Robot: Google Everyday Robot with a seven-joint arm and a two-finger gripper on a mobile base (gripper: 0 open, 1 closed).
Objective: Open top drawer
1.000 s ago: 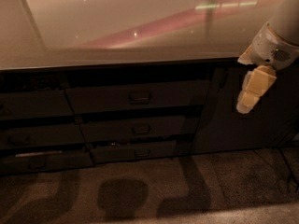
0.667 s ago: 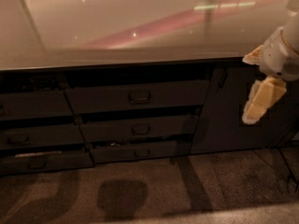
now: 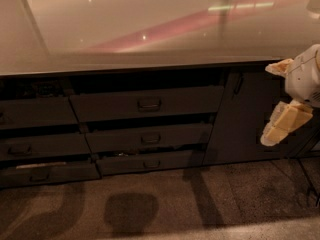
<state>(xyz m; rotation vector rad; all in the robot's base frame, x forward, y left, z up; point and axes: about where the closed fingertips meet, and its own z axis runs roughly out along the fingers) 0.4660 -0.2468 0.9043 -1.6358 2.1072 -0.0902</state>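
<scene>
- The pale yellow gripper point(image 3: 281, 128) hangs at the right, in front of the dark cabinet door point(image 3: 245, 119); its white arm point(image 3: 305, 76) is cut by the right edge.
- The space behind the wide dark grey top drawer front point(image 3: 145, 103) is lost in shadow.
- The shorter dark drawer fronts point(image 3: 35, 113) are cut by the left edge.
- The glossy pale countertop point(image 3: 125, 29) runs past the top edge and both side edges.

Pincer point(image 3: 275, 133) at far right, apparently clear of top drawer point(image 3: 110, 105)
</scene>
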